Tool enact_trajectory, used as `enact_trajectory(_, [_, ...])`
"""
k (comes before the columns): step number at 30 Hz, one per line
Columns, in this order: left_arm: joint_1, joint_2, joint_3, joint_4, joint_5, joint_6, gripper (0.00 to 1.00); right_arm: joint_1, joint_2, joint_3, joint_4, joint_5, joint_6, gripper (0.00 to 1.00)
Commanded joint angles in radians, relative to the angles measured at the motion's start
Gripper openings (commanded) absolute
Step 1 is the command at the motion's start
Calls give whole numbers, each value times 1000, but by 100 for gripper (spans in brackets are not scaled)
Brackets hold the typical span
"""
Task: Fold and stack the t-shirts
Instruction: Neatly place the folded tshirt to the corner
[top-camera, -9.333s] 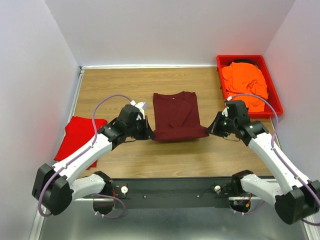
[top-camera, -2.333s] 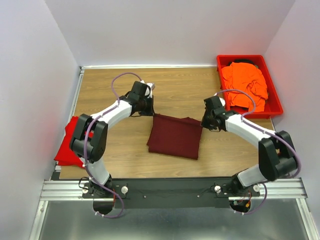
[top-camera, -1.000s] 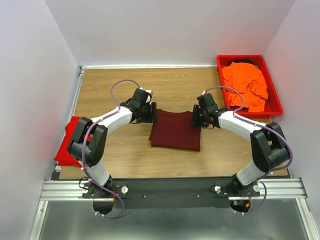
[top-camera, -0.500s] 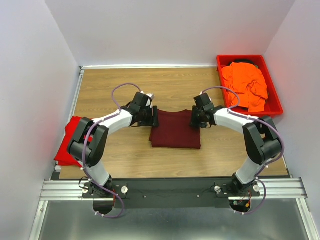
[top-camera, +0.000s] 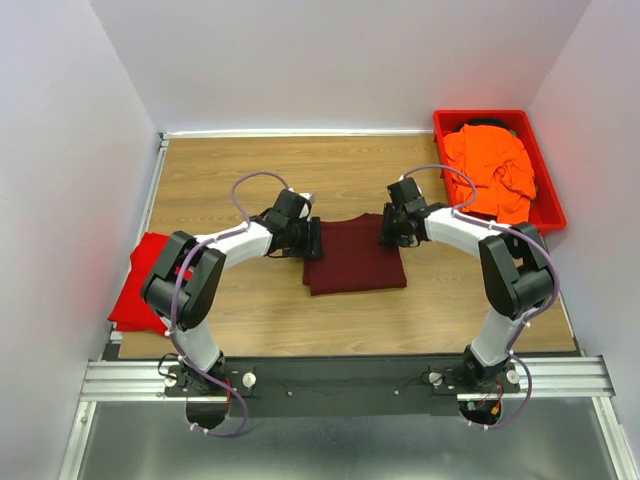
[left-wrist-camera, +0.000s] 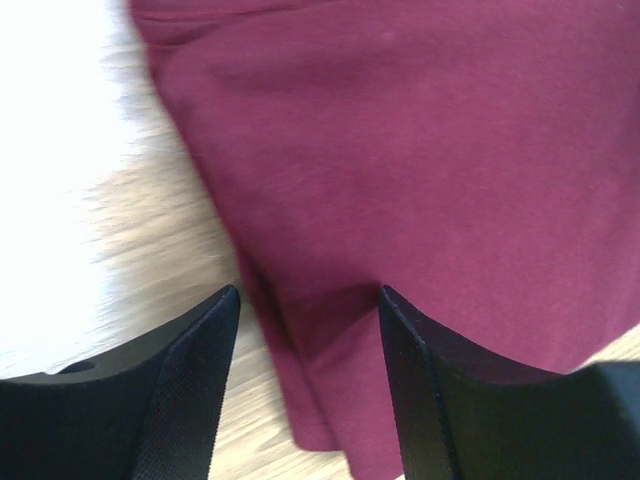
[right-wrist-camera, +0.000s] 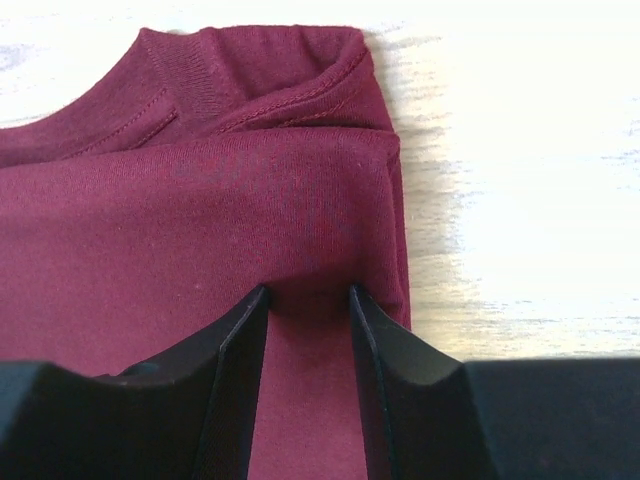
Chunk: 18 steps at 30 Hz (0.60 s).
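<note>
The folded maroon shirt (top-camera: 355, 258) lies mid-surface (top-camera: 230, 175). The left hand (top-camera: 313, 240), spread, straddles its left edge. The right hand (top-camera: 386, 232) sits at its far-right corner, and I cannot tell whether it grips. Folding looks done; next, pinch both edges and carry it onto the red shirt (top-camera: 148, 275).

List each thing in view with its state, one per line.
maroon t-shirt, folded flat on the table
red t-shirt, at table's left edge, partly hidden
orange t-shirt, crumpled in red bin
left end effector, open over maroon t-shirt's edge
right end effector, astride its folded corner, grip unclear

Maroon t-shirt (top-camera: 355, 258), red t-shirt (top-camera: 131, 298), orange t-shirt (top-camera: 490, 165), probably all plain.
</note>
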Motion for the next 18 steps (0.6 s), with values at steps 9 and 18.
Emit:
enact_trajectory(9, [-57,47,17,17,23,-119,15,-8,14,27,14,-22,-10,44])
enact_trajectory(18, [-54,16,175,-179,-178,-240,0,-8,-134,-5,12,-47,21,52])
